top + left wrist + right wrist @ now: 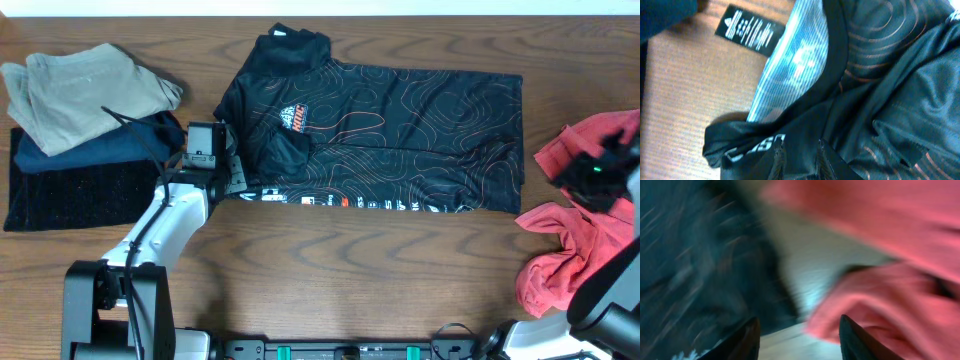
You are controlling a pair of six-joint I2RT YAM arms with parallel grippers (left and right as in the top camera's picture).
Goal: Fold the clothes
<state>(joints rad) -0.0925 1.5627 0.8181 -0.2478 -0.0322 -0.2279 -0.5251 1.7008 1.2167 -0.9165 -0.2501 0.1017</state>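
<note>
The black jersey [400,120] with thin orange contour lines lies spread across the back middle of the table, white and red lettering along its near hem. My left gripper [235,180] is at its near left corner. In the left wrist view my left gripper [799,160] has narrowly spaced fingers part open above the jersey [890,100] by the lettered hem, which lies on the wood. My right gripper [570,172] is open and empty, over bare wood [800,330] between the jersey [690,255] and the coral-red garments [565,255] [880,240].
A stack of folded clothes sits at the far left: a beige garment [80,90] on a navy one [100,145] on a black textured one [80,190]. A black label [747,30] and a pale blue inner lining [795,60] show by the jersey's lettered hem.
</note>
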